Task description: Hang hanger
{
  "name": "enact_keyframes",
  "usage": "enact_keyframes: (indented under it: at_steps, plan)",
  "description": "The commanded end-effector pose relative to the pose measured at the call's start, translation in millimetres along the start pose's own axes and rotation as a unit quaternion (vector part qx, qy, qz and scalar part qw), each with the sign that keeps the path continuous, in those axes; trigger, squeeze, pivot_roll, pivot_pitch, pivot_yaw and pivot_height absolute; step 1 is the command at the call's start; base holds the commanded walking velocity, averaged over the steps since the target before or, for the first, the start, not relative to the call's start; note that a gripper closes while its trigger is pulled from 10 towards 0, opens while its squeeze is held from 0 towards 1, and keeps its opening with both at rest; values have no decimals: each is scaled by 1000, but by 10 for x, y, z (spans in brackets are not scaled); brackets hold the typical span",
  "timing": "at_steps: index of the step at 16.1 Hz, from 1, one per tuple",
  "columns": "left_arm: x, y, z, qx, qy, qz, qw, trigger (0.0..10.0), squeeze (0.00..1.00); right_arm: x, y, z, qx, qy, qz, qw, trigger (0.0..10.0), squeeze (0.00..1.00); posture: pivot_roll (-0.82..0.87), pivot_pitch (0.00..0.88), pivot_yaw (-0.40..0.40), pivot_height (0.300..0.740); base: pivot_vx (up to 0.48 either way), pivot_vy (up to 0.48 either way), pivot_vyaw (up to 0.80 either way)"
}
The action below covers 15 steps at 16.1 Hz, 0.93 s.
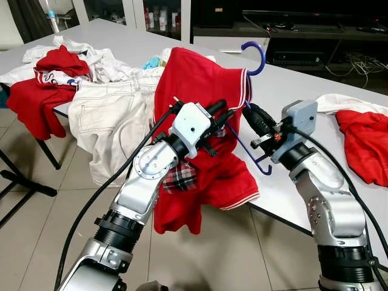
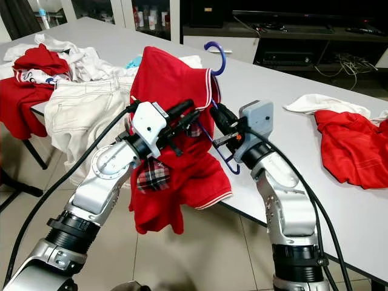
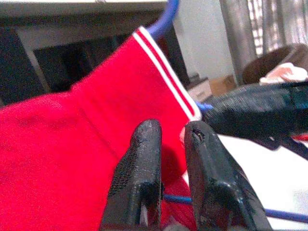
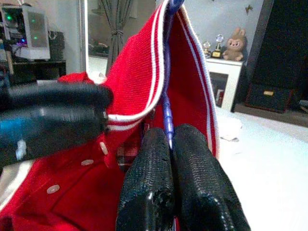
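A red polo shirt (image 1: 200,85) with a white-striped collar hangs on a blue hanger (image 1: 256,57), held up over the table's near edge. The hanger's hook points up and its lower wire (image 1: 259,162) sticks out beside the shirt. My left gripper (image 1: 223,112) is partly open at the shirt's collar opening; the left wrist view has its fingertips (image 3: 168,132) apart, with red cloth (image 3: 72,144) beyond the gap. My right gripper (image 1: 248,114) faces it from the right, shut on the hanger's blue wire (image 4: 166,106) inside the collar, just above its fingertips (image 4: 168,137).
The white table (image 1: 303,85) carries white trousers (image 1: 115,115) draped over its edge, a pile of red and white clothes (image 1: 54,66) at the left, and a red garment (image 1: 367,139) at the right. A dark media cabinet (image 1: 315,36) stands behind. Tiled floor lies below.
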<state>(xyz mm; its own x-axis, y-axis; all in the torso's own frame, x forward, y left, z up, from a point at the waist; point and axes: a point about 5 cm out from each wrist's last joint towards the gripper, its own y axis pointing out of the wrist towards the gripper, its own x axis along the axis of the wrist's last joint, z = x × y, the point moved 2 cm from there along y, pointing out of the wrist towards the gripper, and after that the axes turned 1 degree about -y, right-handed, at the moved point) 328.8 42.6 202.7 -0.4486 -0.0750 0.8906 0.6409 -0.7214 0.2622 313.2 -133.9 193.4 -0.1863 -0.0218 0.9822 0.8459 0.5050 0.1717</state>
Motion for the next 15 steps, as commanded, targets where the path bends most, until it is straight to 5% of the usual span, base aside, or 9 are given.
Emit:
enact_keyframes:
  at_steps: [1,3,5,8,9,10,11,12,15]
  plan:
    - [88,12,76,14,17,-17,1000,10000,0,18,-23,-41,-13,-16,-10,1000,10000,0,-59,0,-15,740,0,0,0]
    - [182,-22,172,0,28,-32,999,10000,0,-19,-65,-84,-16,-37,-9,999,10000,0,-59,0,-15,740,0,0,0]
    - [182,-75,161,-32,21,-34,999,10000,1000,-36,-74,-102,-17,-49,-9,999,10000,0,-53,0,-15,740,0,0,0]
    - [180,-129,218,-46,47,-26,998,10000,1000,-69,-92,-77,-2,-81,-1,997,10000,0,-57,0,-10,740,0,0,0]
    - [198,-150,264,-49,52,-25,997,10000,118,-86,-117,-70,5,-93,1,996,10000,0,-59,0,-9,740,0,0,0]
    - [254,-211,320,-74,50,-27,996,10000,0,-125,-174,-76,14,-116,11,993,10000,0,-56,0,-11,740,0,0,0]
    - [268,-227,329,-80,48,-27,995,10000,0,-133,-187,-80,16,-120,13,993,10000,0,-56,0,-11,740,0,0,0]
    - [282,-263,342,-96,52,-25,994,10000,1000,-151,-210,-75,24,-137,17,990,10000,0,-56,0,-11,740,0,0,0]
    - [260,-347,367,-132,94,-1,987,10000,1000,-172,-230,-48,39,-169,19,985,10000,0,-54,0,-13,740,0,0,0]
